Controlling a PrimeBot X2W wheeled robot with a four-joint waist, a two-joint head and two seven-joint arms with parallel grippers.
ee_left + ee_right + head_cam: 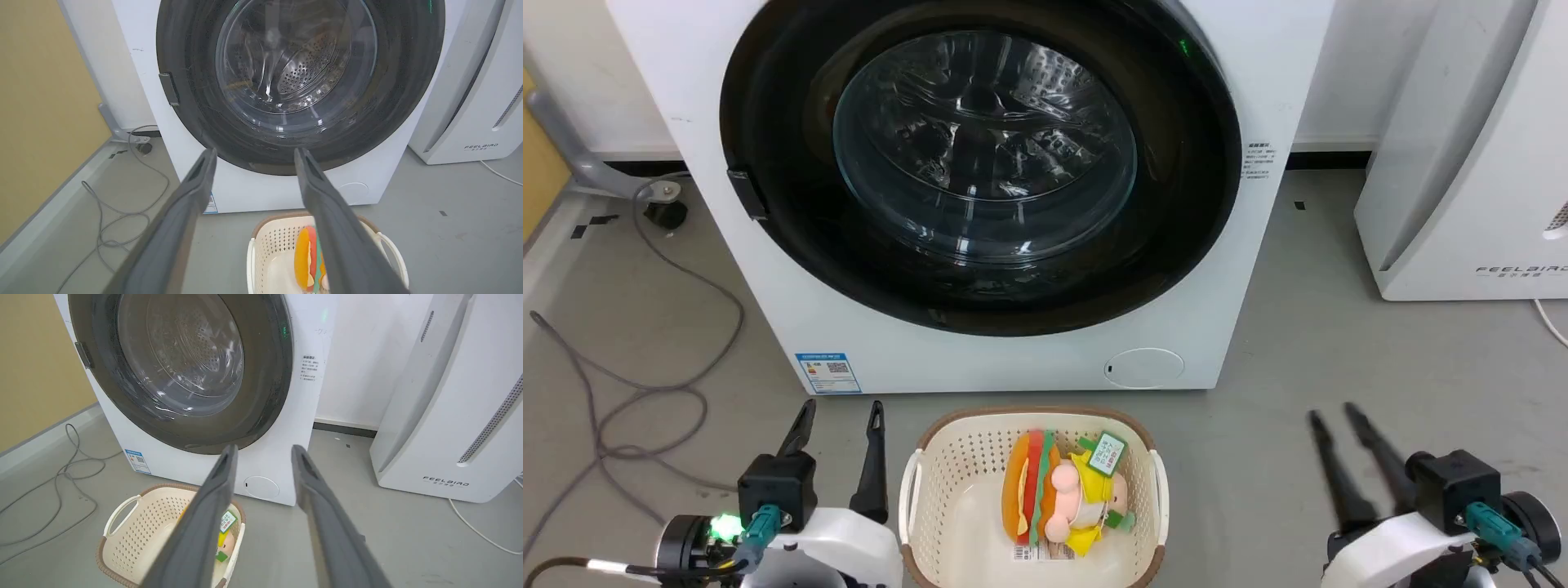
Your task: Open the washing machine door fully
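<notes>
Above floor (1298,327) hover left end effector (842,404) and right end effector (1331,411).

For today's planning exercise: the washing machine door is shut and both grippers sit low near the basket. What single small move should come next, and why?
Probably raise the left gripper toward the dark tab on the left edge of the washing machine door. The door looks closed, that tab seems the only grip point, and the left gripper is open, empty and on that side.

A basket (947,465) stands before the washing machine door (980,155)
</notes>
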